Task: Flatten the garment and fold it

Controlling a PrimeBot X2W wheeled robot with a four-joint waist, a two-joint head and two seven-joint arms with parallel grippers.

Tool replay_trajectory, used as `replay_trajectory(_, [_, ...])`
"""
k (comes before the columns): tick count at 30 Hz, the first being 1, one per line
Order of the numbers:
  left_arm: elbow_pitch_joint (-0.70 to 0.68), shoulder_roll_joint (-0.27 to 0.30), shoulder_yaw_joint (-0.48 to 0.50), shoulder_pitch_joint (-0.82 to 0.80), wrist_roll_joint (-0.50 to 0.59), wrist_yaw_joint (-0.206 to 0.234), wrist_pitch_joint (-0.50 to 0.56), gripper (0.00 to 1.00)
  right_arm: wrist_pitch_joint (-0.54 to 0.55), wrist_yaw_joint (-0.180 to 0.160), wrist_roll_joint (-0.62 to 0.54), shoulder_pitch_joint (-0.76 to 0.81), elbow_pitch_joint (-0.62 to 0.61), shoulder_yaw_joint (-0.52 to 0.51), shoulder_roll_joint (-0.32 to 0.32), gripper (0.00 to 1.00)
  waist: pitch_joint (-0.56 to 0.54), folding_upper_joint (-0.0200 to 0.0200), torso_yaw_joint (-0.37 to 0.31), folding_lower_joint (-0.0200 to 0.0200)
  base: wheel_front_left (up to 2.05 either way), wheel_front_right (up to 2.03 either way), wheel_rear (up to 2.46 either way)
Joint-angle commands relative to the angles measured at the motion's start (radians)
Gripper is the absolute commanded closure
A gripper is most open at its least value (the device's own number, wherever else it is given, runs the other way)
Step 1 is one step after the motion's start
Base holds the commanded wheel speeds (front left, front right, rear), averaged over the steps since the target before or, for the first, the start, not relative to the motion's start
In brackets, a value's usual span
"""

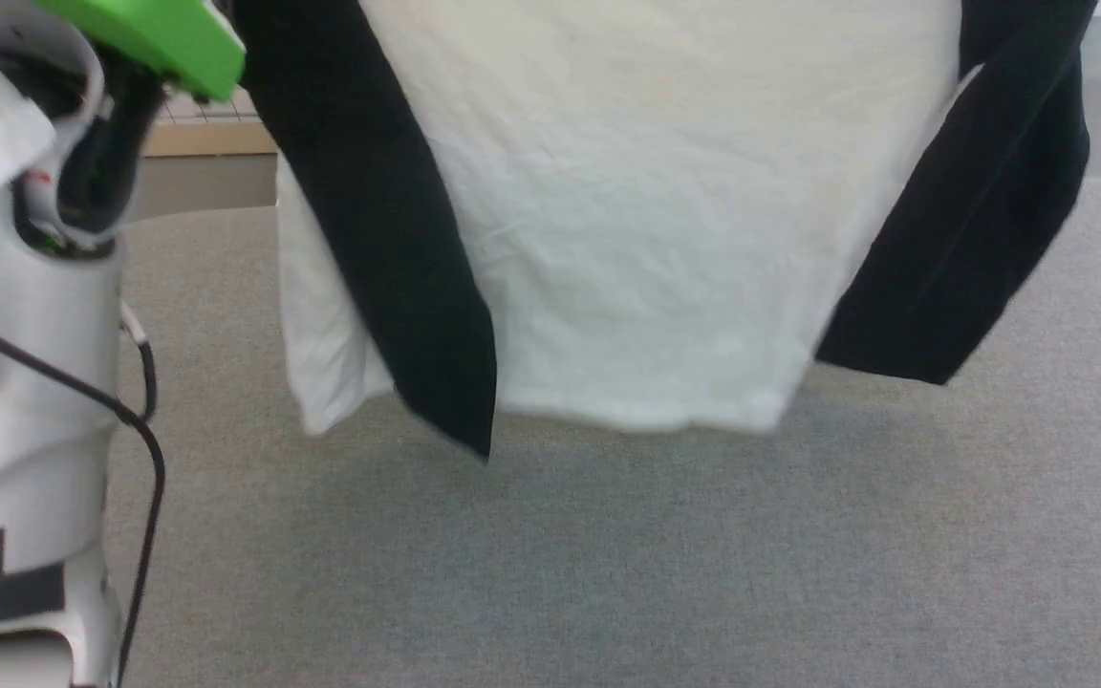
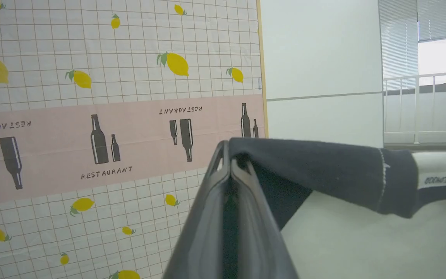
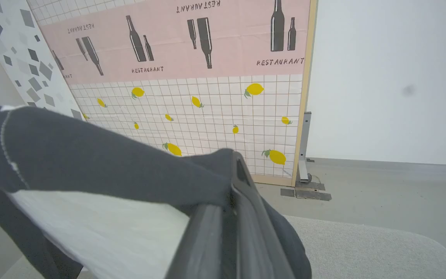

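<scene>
The garment (image 1: pixel 646 210) hangs in the air over the grey table, its white body spread wide and a black sleeve dangling on each side. Its lower hem ends just above the table top. In the left wrist view my left gripper (image 2: pixel 230 155) is shut on the black shoulder of the garment (image 2: pixel 323 166), and the lettered collar shows at the right. My right gripper (image 3: pixel 235 164) in the right wrist view is shut on the other black shoulder of the garment (image 3: pixel 91 155), with white cloth falling below it.
A grey felt-covered table (image 1: pixel 608 573) lies under the hanging cloth. My pale left arm with a green part (image 1: pixel 159 38) and a black cable stands at the left. Behind are a lemon-and-bottle printed screen (image 2: pixel 110 97) and a white wall (image 3: pixel 381 77).
</scene>
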Motion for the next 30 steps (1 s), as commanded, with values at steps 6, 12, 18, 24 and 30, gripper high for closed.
replay_trajectory(6, [0.094, 0.043, -0.023, -0.122, 0.016, -0.003, 0.057, 1.00, 0.044, -0.001, -0.040, -0.110, 0.054, 0.012, 0.021, 1.00, 0.074, 0.0000, -0.014, 0.0000, 0.00, 0.00, 0.00])
replay_trajectory(12, [0.196, 0.077, -0.068, -0.235, 0.032, -0.005, 0.126, 1.00, 0.044, -0.001, -0.103, -0.238, 0.116, 0.017, 0.032, 1.00, 0.189, 0.0000, -0.028, 0.0000, 0.00, 0.00, 0.00])
replay_trajectory(18, [0.283, 0.125, -0.113, -0.399, 0.107, -0.005, 0.171, 1.00, -0.033, -0.001, -0.213, -0.420, 0.200, 0.006, 0.069, 1.00, 0.335, 0.0000, -0.052, 0.0000, 0.00, 0.00, 0.00])
replay_trajectory(24, [0.346, 0.151, -0.135, -0.574, 0.217, 0.037, 0.110, 1.00, -0.168, -0.001, -0.328, -0.603, 0.298, -0.026, 0.119, 1.00, 0.461, 0.0000, -0.075, 0.0000, 0.00, 0.00, 0.00])
replay_trajectory(30, [0.413, 0.145, -0.150, -0.680, 0.291, 0.080, -0.029, 1.00, -0.320, -0.001, -0.413, -0.717, 0.386, -0.072, 0.151, 1.00, 0.556, 0.0000, -0.075, 0.0000, 0.00, 0.00, 0.00])
